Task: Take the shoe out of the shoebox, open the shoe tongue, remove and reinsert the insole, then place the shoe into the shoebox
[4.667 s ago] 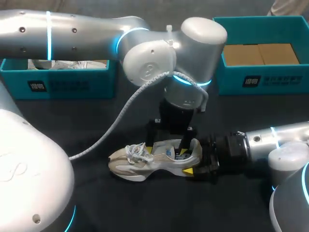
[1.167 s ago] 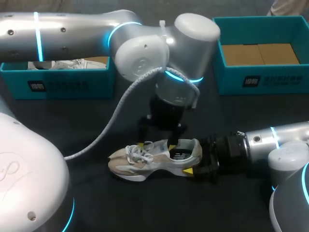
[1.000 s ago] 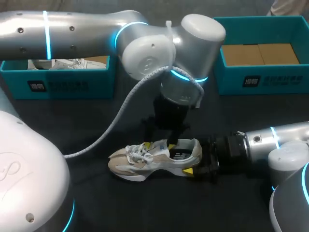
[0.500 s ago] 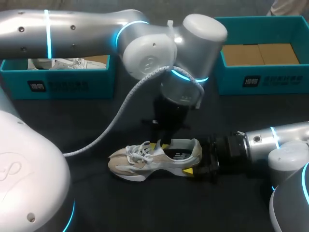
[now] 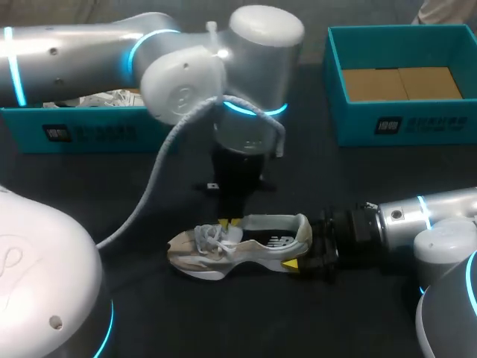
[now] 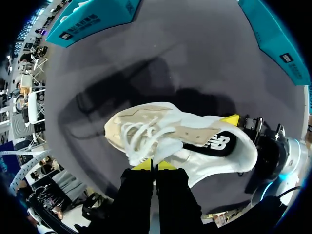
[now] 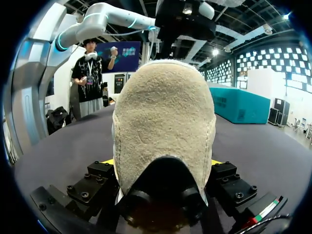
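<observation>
— Item: shoe [image 5: 238, 250], on the counter [image 5: 223, 321]; heel [image 7: 163, 122] clamped in the right pincer [image 5: 302, 246]. Handling?
— Likely light; soft upper, firm heel. The left pincer [image 6: 154, 165], tips nearly together, pinches the floppy tongue [image 6: 163, 146]; hold there.

head view high and behind, both wrist views close on one shoe [image 5: 253, 250]

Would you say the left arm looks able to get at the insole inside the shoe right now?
Probably yes: the left gripper sits at the laces beside the open mouth of the shoe, where the dark insole lies uncovered; the right gripper only clamps the heel.
</observation>
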`<control>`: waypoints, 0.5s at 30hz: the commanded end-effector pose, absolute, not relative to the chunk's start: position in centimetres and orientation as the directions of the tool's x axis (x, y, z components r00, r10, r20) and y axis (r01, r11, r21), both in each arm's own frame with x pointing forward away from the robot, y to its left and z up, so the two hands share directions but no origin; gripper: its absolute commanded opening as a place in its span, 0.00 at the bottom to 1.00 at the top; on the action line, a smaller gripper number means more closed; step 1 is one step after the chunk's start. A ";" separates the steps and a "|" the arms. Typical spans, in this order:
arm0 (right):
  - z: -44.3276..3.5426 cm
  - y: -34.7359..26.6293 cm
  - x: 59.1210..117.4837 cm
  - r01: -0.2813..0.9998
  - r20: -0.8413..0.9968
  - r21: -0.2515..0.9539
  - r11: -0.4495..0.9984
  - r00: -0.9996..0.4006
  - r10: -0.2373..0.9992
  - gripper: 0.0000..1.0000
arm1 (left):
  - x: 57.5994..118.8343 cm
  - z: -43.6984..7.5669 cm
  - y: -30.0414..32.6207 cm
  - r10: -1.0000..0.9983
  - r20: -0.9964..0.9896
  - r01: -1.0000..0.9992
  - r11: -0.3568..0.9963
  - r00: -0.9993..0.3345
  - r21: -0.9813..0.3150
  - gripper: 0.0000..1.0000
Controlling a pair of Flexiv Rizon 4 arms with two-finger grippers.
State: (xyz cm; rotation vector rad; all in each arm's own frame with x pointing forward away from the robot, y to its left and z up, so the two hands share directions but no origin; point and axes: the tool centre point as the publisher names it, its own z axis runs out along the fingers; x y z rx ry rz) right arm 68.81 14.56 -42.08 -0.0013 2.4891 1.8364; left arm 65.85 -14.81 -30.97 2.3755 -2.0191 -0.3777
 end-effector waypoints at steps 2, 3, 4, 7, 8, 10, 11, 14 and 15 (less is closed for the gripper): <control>-42.2 14.8 68.8 -0.029 -0.040 0.954 0.299 -0.999 0.028 0.00 | 65.2 -29.7 -11.4 -0.980 0.079 -0.973 -0.171 0.185 0.158 0.00; -42.2 14.8 68.8 -0.029 -0.040 0.954 0.299 -0.999 0.028 0.00 | 65.1 -29.6 -11.1 -0.977 0.097 -0.972 -0.173 0.189 0.158 0.00; -42.2 14.8 68.8 -0.029 -0.040 0.954 0.299 -0.999 0.028 0.00 | 65.1 -29.4 -10.8 -0.975 0.118 -0.973 -0.171 0.191 0.157 0.00; -42.2 14.8 68.8 -0.029 -0.040 0.954 0.299 -0.999 0.028 0.00 | 65.0 -29.0 -9.7 -0.966 0.164 -0.973 -0.173 0.198 0.156 0.00; -42.2 14.8 68.8 -0.029 -0.040 0.954 0.299 -0.999 0.028 0.00 | 65.0 -28.9 -9.4 -0.964 0.181 -0.973 -0.168 0.196 0.158 0.00; -42.2 14.8 68.8 -0.029 -0.040 0.954 0.299 -0.999 0.028 0.00 | 64.9 -28.8 -8.6 -0.958 0.206 -0.973 -0.169 0.200 0.160 0.00; -42.2 14.8 68.8 -0.029 -0.040 0.954 0.299 -0.999 0.028 0.00 | 64.9 -28.8 -8.3 -0.954 0.224 -0.973 -0.164 0.199 0.165 0.00; -42.2 14.8 68.8 -0.029 -0.040 0.954 0.299 -0.999 0.028 0.00 | 64.8 -29.0 -7.2 -0.949 0.253 -0.973 -0.147 0.190 0.181 0.00; -42.2 14.8 68.8 -0.029 -0.040 0.954 0.299 -0.999 0.028 0.00 | 64.8 -29.2 -6.9 -0.949 0.253 -0.972 -0.146 0.190 0.182 0.00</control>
